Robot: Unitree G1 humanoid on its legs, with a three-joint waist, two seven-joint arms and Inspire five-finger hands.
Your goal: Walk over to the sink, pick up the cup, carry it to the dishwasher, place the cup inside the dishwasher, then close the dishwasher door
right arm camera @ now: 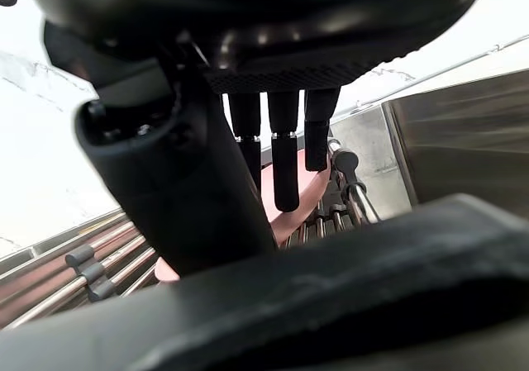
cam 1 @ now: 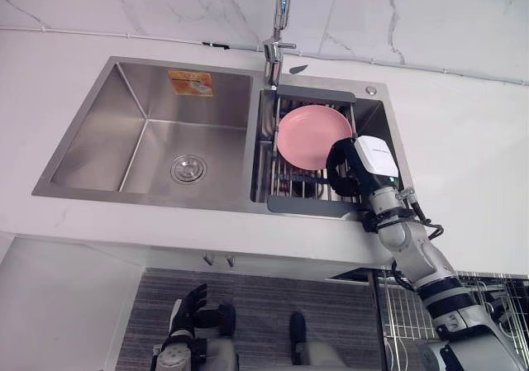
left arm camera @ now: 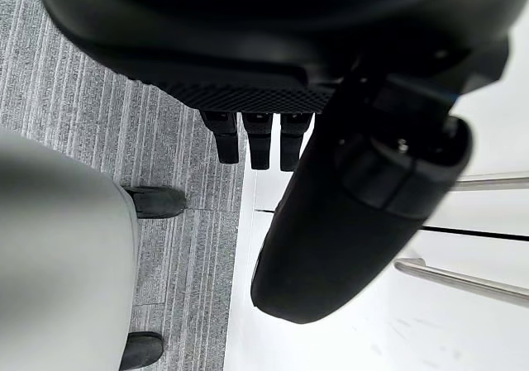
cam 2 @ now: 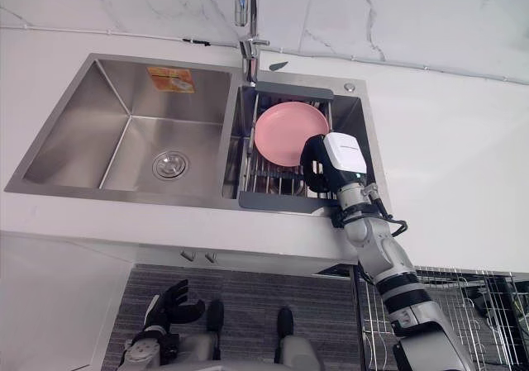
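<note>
1. The right hand (cam 1: 337, 169) hangs over the dish rack (cam 1: 310, 208) in the sink's (cam 1: 124, 131) right basin, fingers (right arm camera: 285, 168) mostly curled, clasping nothing.
2. A pink plate (cam 1: 312, 136) rests in the rack at the hand's 10 o'clock, near the fingertips.
3. I cannot tell where the cup is; it may be hidden beneath the hand.
4. To do this well, lower the hand slowly, keep clear of the plate, and curl the fingers only once the cup's wall sits between thumb and fingers.
5. The left hand (cam 1: 188, 306) hangs low at 7 o'clock, fingers relaxed and spread.
</note>
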